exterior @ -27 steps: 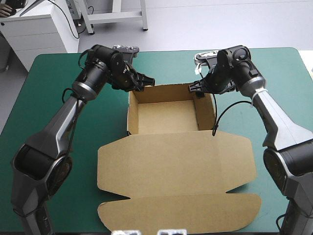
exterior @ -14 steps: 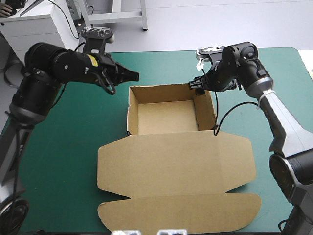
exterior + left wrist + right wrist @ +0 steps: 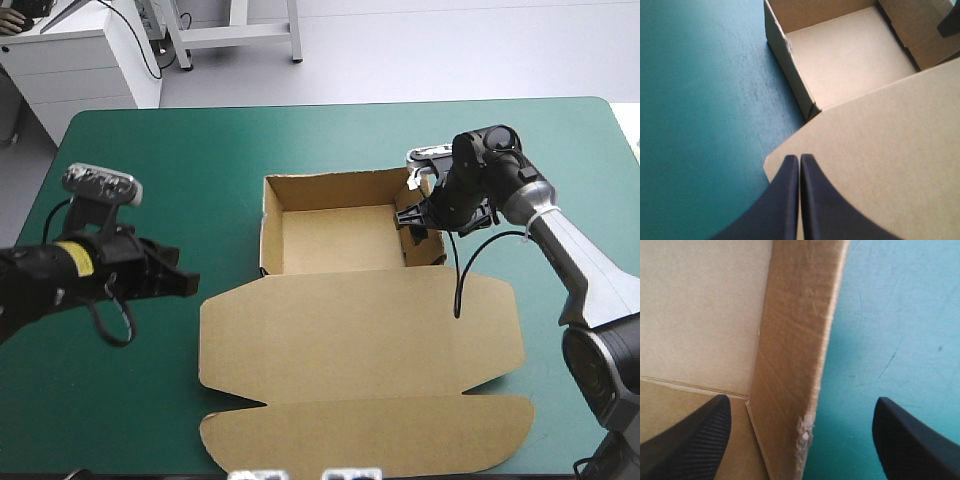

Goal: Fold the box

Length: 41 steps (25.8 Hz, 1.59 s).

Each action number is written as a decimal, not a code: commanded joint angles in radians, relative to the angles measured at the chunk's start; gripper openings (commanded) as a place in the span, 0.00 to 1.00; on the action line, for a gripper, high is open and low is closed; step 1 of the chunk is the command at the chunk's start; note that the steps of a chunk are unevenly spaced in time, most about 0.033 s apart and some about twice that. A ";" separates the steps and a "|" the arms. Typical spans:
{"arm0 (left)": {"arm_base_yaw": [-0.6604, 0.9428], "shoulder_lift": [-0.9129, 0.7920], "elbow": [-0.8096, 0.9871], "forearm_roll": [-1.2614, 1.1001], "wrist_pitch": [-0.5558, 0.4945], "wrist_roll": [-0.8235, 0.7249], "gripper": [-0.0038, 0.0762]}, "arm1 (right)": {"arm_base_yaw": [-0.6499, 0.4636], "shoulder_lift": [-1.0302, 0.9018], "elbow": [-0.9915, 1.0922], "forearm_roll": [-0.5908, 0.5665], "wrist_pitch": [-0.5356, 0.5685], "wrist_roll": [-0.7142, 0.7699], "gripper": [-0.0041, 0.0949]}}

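The box [image 3: 360,335] lay mid-table on the teal-green cover [image 3: 150,160] as an open tray, lid flat toward the near edge. The right gripper [image 3: 418,220] stood open astride the tray's right wall; the left gripper [image 3: 188,285], fingers together and empty, hovered at the lid's left edge

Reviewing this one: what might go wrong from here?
1. The right gripper stands open astride the right wall of the box. The wall's edge is frayed, so clamping or pushing there may crease it further.
2. The left gripper is shut near a corner of the lid. Nudging there might slide the whole box rather than raise the lid.
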 commanded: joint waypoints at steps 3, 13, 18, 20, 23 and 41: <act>-0.002 -0.189 0.164 -0.003 -0.091 -0.001 0.04 | -0.006 -0.051 0.038 0.005 -0.067 -0.008 0.77; -0.002 -0.494 0.568 -0.003 -0.291 -0.001 0.04 | -0.006 -0.011 0.070 0.037 -0.092 -0.023 0.70; -0.002 -0.598 0.720 -0.003 -0.398 0.002 0.04 | -0.006 0.024 0.070 0.063 -0.128 -0.038 0.59; -0.002 -0.627 0.752 -0.005 -0.416 -0.002 0.04 | -0.006 0.029 0.070 0.063 -0.137 -0.038 0.45; -0.002 -0.655 0.771 -0.005 -0.417 -0.002 0.04 | -0.006 0.025 0.058 0.062 -0.135 -0.051 0.13; -0.002 -0.669 0.772 -0.005 -0.448 -0.002 0.04 | -0.650 0.129 -0.430 -0.195 0.000 -0.084 0.02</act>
